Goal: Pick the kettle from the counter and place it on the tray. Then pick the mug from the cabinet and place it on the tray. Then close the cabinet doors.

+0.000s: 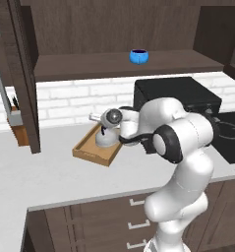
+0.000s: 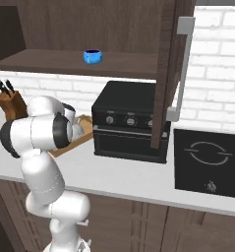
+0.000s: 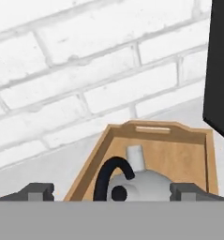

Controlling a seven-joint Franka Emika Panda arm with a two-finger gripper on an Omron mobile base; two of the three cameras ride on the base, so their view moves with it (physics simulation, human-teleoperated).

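Note:
The silver-grey kettle [image 1: 105, 139] with its black arched handle stands in the wooden tray [image 1: 91, 153] on the counter [image 1: 40, 172], close to the black oven. My gripper [image 1: 106, 130] hovers just above it, open. In the hand view the two fingertips [image 3: 37, 190] stand wide apart on either side of the kettle [image 3: 139, 183], clear of its handle, with the tray's rim [image 3: 153, 127] beyond. The blue mug [image 1: 138, 56] sits on the shelf of the cabinet [image 1: 114, 65]. Both cabinet doors [image 2: 167, 69] stand swung open.
A black oven box [image 2: 129, 123] stands right of the tray [image 2: 77, 136], and a cooktop [image 2: 207, 162] lies farther right. A knife block [image 2: 8, 104] sits at the left against the brick wall. The left open door [image 1: 25, 74] hangs over the counter.

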